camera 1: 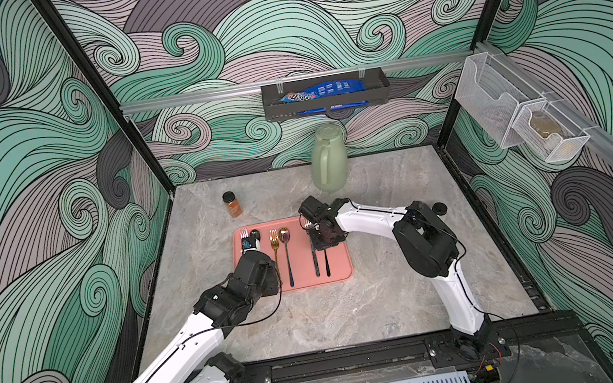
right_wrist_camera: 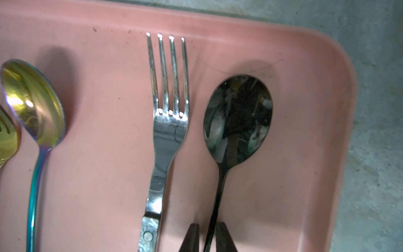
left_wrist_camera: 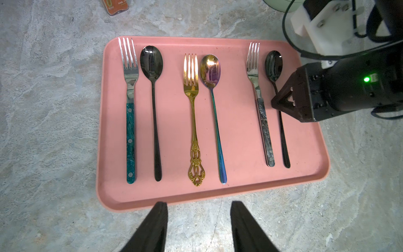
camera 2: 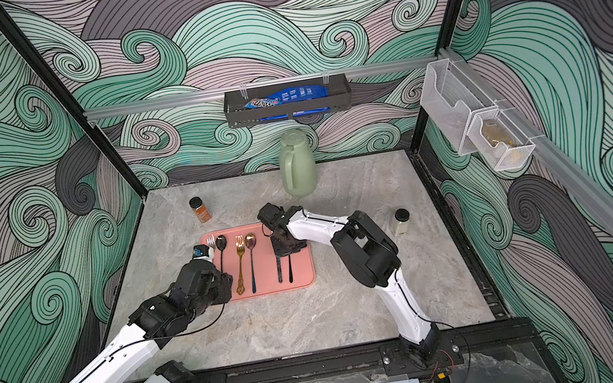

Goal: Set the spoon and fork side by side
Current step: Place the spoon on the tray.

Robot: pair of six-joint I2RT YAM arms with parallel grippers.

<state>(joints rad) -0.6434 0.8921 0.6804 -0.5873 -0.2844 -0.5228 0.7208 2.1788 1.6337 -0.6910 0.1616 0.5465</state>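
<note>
Aligning the final pair, apparently: right gripper (right_wrist_camera: 207, 227) straddles the black spoon (right_wrist_camera: 237, 120) handle, jaws narrow, pinch not discernible. Spoon lies on pink tray (right_wrist_camera: 316, 87), just beside silver fork (right_wrist_camera: 168, 131). Left gripper (left_wrist_camera: 198, 204) spread, empty. Next likely needs gentle release.

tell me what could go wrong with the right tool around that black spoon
The right tool straddles the thin handle of the black spoon; closing off-centre could twist it against the silver fork lying right beside it. Lifting may also swing the bowl toward the tray rim.
</note>
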